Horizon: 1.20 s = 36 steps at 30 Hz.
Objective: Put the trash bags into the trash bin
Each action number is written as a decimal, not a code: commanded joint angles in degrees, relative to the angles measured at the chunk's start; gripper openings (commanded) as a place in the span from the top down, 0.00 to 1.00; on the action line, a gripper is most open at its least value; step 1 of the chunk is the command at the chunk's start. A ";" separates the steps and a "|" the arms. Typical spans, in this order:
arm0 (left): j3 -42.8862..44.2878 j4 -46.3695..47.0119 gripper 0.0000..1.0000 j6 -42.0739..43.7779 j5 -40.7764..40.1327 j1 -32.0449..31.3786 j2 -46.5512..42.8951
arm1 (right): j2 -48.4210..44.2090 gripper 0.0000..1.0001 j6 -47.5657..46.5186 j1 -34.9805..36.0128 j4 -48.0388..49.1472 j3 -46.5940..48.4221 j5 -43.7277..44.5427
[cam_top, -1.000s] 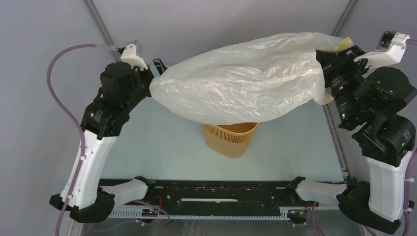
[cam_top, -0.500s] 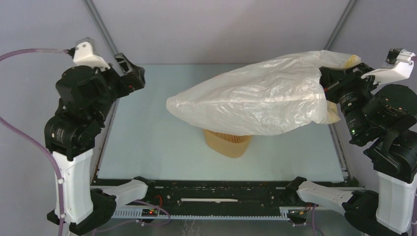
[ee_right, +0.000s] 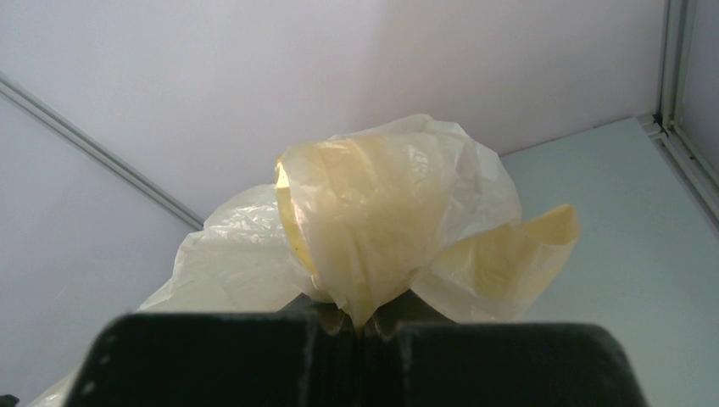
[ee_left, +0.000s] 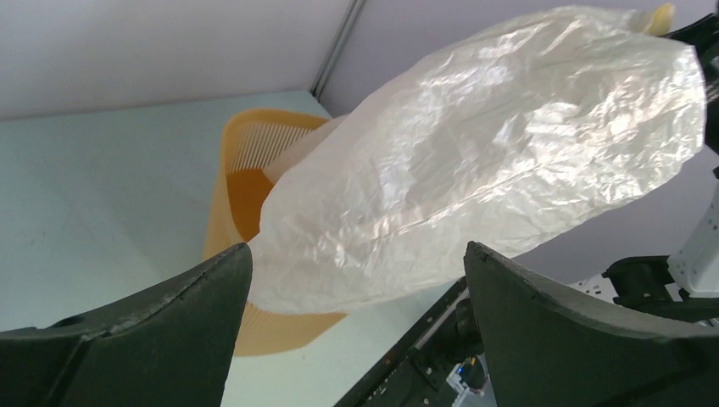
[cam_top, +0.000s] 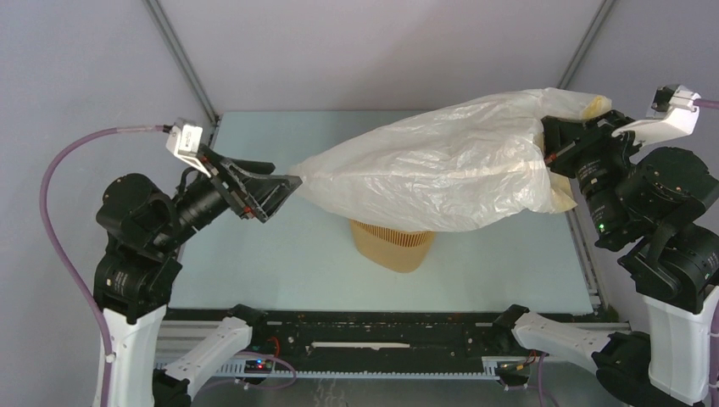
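Right wrist shows you right pincer clamped on yellow rim of crinkly cream-white plastic bag; left pincer wide open, empty.

A pale blue-green desk stands inside plain grey-lilac walls. Grey metal posts slant up at its far left and far right corners. A black rail lines the near edge.

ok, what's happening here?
The right arm has its jaws shut on the yellow rim of the plastic bag, holding it up over the orange bin. The left arm has its jaws open around the bag's other end, not clamped. The bag hangs across above the bin, most of it outside.
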 commanded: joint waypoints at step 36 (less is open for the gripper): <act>35.29 -24.52 0.70 7.66 -28.43 -27.97 53.29 | 1.53 1.00 5.70 0.20 15.32 -9.32 -32.91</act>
